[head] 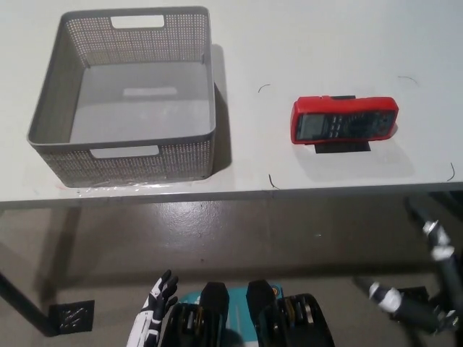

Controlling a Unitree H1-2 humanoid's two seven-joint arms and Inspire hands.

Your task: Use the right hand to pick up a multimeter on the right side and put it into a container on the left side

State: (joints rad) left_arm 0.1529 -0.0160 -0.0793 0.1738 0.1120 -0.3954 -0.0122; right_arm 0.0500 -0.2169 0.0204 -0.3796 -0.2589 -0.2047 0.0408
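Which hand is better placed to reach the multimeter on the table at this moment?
The right. The multimeter lies on the table's right side, and the black right hand is low at the right, below it. The white left hand rests at the lower left, nearer the basket.

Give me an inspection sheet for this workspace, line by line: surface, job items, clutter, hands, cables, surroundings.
Surface: white table, thin pen-like arcs drawn around the multimeter's spot.
Job items: red multimeter lying flat on the right, on a black patch; grey perforated basket on the left, empty.
Clutter: nothing seen.
Hands: left hand low at the bottom, below the table edge, open; right hand in view at lower right, below the table edge.
Cables: nothing seen.
Surroundings: grey floor, a table leg's foot plate at lower left.
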